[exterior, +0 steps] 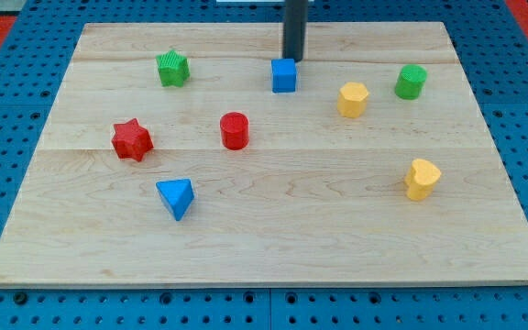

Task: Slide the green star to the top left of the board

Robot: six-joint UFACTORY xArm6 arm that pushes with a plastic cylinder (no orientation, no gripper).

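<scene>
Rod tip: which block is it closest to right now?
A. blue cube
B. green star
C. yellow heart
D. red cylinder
A: my tip sits just above the blue cube toward the view's top, while the green star lies well off to the view's left.

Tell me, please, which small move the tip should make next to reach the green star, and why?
Probably slide my tip toward the view's left and bottom, to the green star's lower right. It now sits just above the blue cube, far right of the star.
</scene>
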